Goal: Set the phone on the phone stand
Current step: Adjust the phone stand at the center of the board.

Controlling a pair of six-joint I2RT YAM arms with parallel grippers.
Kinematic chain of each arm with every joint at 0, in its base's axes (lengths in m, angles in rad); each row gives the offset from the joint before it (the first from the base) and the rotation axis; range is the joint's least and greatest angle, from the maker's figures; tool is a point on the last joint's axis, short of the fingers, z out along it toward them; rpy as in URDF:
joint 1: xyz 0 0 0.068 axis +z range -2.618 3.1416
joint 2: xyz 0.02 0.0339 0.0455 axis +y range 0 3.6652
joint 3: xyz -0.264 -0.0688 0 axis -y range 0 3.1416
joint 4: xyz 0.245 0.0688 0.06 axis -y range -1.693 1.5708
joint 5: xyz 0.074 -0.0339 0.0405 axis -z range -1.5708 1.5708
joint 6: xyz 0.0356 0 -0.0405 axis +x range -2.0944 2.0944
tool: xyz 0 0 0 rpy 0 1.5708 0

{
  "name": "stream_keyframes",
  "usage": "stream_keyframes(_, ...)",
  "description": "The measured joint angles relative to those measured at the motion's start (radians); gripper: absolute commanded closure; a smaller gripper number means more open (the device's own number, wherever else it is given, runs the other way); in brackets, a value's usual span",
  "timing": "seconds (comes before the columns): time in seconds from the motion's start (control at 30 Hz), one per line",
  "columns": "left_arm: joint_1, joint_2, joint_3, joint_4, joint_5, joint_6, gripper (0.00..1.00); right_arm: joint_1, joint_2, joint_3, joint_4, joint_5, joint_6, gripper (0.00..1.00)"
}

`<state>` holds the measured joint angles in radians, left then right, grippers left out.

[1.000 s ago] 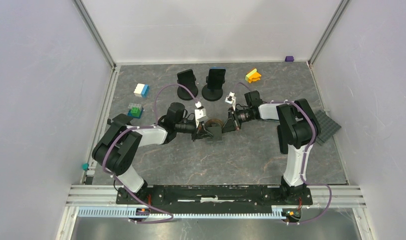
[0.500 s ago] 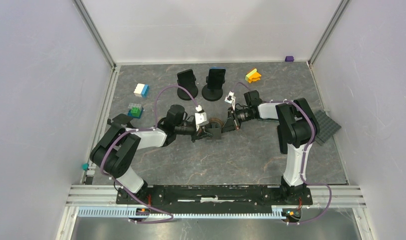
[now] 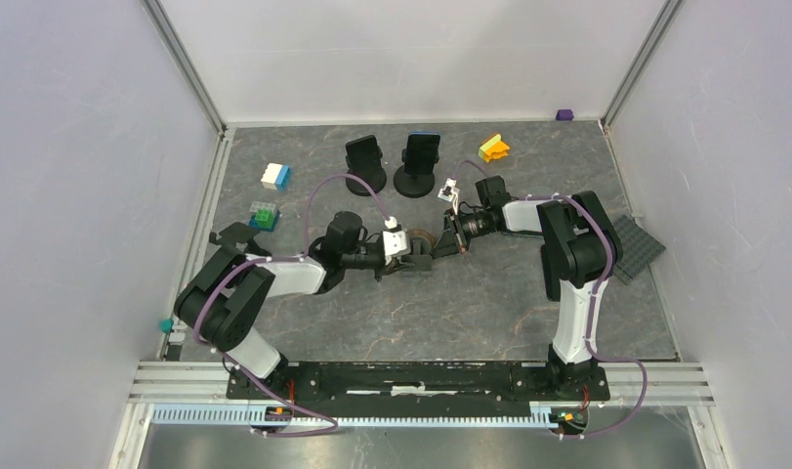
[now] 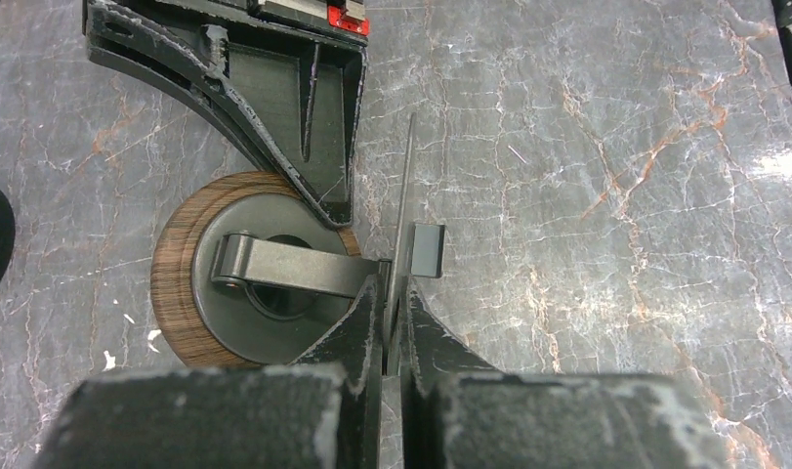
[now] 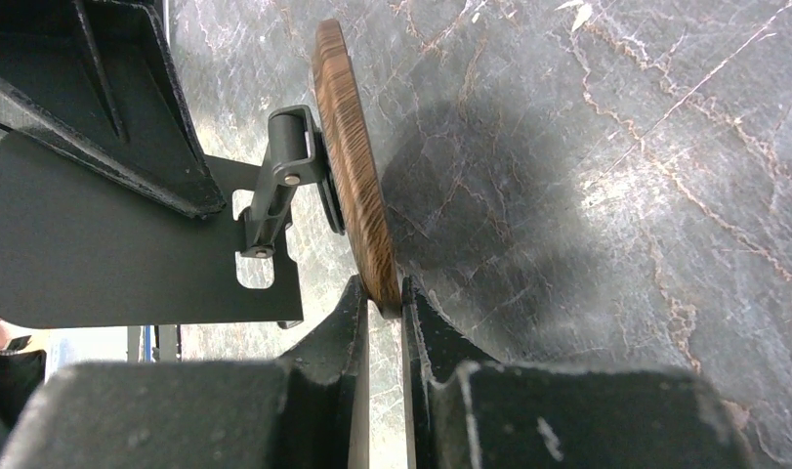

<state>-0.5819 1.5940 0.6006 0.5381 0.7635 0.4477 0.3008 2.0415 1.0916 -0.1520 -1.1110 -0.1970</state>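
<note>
A phone stand with a round wooden base and a thin dark plate is held between both grippers at the table's middle. In the left wrist view my left gripper is shut on the edge of the thin plate, with the wooden base to its left. In the right wrist view my right gripper is shut on the rim of the wooden base, which stands on edge, its plate to the left. A dark phone with a blue edge leans on a black stand at the back.
Another black stand with a dark slab is beside it. Loose blocks lie about: white-blue, green, yellow-orange, purple. A grey studded plate lies at the right edge.
My left wrist has rolled and its forearm has pushed slightly toward the middle, still gripping the stand. The right arm has barely moved.
</note>
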Motion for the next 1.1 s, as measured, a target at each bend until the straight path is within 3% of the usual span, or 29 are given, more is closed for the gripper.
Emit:
stream_keyframes(0.67, -0.042, 0.0, -0.021, 0.031, -0.121, 0.108, 0.98, 0.004, 0.006, 0.006, 0.012, 0.044, 0.006, 0.99)
stream_keyframes(0.77, -0.041, 0.0, -0.006, 0.002, -0.107, 0.099, 0.98, 0.005, 0.006, 0.01, 0.003, 0.046, -0.001, 0.89)
stream_keyframes(0.97, -0.034, -0.005, 0.046, -0.075, -0.096, -0.029, 0.98, 0.003, -0.002, 0.019, -0.063, 0.056, -0.017, 0.48)
stream_keyframes(1.1, -0.017, -0.011, 0.081, -0.109, -0.093, -0.137, 0.98, -0.005, -0.041, 0.025, -0.117, 0.085, -0.05, 0.38)
